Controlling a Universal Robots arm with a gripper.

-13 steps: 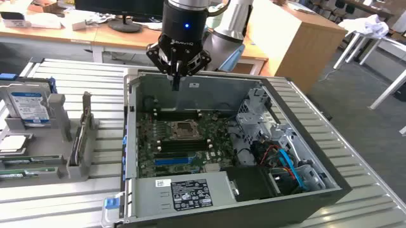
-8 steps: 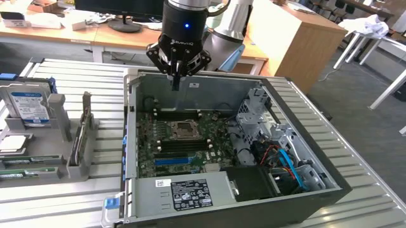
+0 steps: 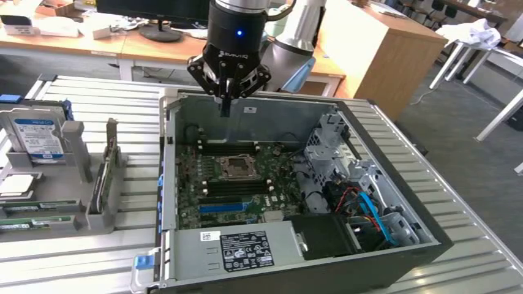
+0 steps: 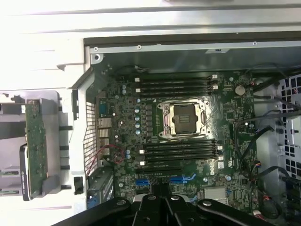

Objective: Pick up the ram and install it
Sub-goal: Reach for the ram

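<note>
Hovering with shut pincer point(image 3: 225, 110), nothing gripped, over open PC case point(image 3: 168, 184), leaving ram point(image 4: 35, 141) standing untouched in grey rack point(image 3: 100, 219) beside case, memory slots point(image 4: 178, 150) looking bare, judging pickup and install both pending.

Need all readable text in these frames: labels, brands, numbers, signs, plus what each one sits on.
Nothing can be quoted with confidence.
gripper body: white brand lettering, too blurred to read.
power supply label: fine print and symbols, too small to read.
barcode sticker beside it: too small to read.
hard drive label: blue and white, print too small to read.
motherboard: white board printing, too blurred to read.
</note>
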